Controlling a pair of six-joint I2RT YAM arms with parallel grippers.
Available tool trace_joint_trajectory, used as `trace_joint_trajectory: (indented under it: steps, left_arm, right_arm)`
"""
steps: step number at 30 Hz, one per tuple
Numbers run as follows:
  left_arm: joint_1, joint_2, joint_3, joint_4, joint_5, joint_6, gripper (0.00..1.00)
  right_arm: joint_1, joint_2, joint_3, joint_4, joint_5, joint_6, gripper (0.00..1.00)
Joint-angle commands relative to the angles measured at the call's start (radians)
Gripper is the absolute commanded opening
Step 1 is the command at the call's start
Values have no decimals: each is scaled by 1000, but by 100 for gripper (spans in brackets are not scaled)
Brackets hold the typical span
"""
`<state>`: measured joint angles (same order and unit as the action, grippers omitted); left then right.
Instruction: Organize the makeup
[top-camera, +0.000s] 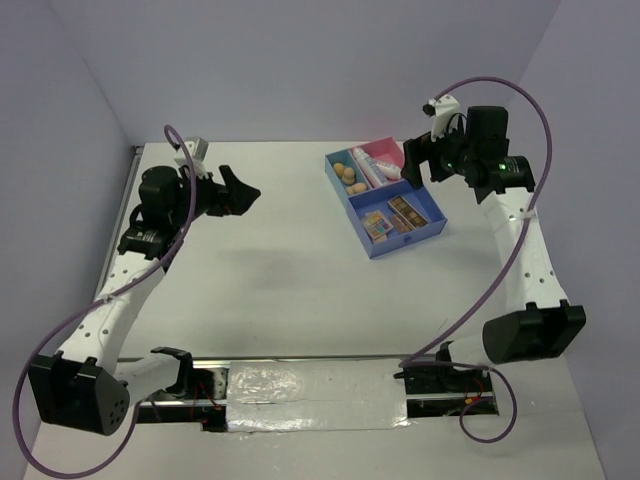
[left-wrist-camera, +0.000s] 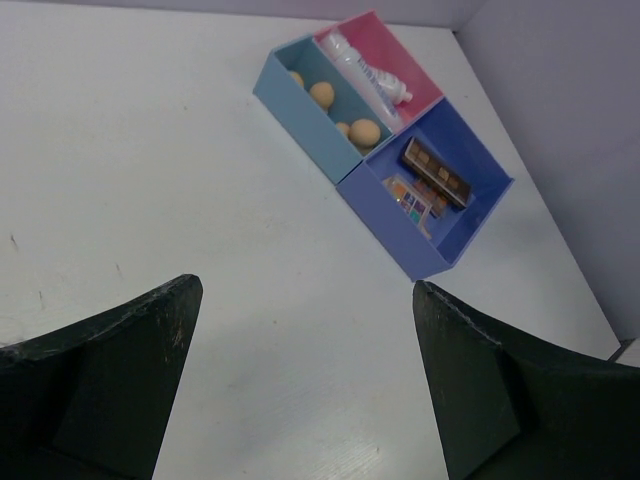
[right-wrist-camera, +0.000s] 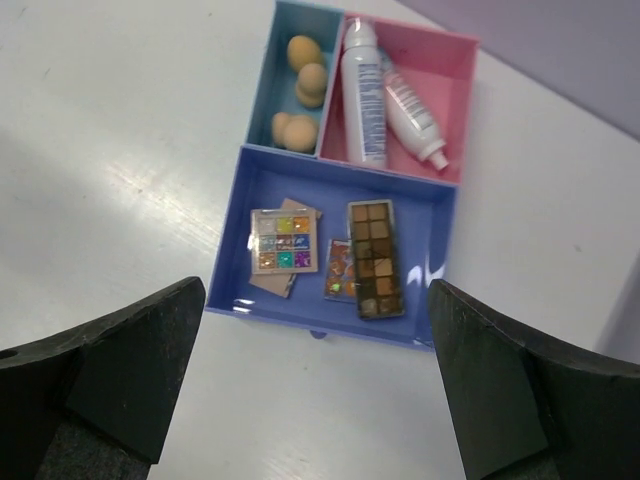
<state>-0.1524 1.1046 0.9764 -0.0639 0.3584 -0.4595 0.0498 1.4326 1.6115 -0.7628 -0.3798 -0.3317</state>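
Note:
The makeup lies in a divided tray at the back right of the table. Tan sponges fill its light-blue compartment. Two white bottles lie in the pink one. A multicolour palette, a brown-gold palette and a small orange one rest in the dark-blue section. My right gripper hovers over the tray's right side, open, nothing between its fingers. My left gripper hangs open above bare table to the left, well apart from the tray.
A strip of silver tape runs along the near edge between the arm bases. Purple cables loop off both arms. Grey walls close in at the back and both sides, near the tray on the right.

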Motion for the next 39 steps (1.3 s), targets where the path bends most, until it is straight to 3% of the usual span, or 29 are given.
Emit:
trace_joint_trajectory:
  steps: [1, 6, 12, 17, 24, 39]
  left_arm:
    - [7, -5, 93, 19, 31, 16, 99]
    - [11, -8, 131, -25, 22, 30, 99]
    - [14, -35, 143, -27, 17, 7, 99]
    - [16, -61, 128, -48, -1, -1, 99]
    - [17, -114, 94, -80, -19, -2, 99]
    - [17, -203, 22, -83, -18, -33, 99]
  right_arm:
    - [7, -50, 13, 25, 131, -30, 100]
    - [7, -171, 5, 19, 7, -89, 100]
    - [4, -282, -59, 78, -65, -32, 100]
    - [-1, -334, -172, 145, -62, 155, 100]
    - [-13, -409, -288, 240, 15, 281, 100]
    - [-34, -521, -435, 257, 125, 281, 100]
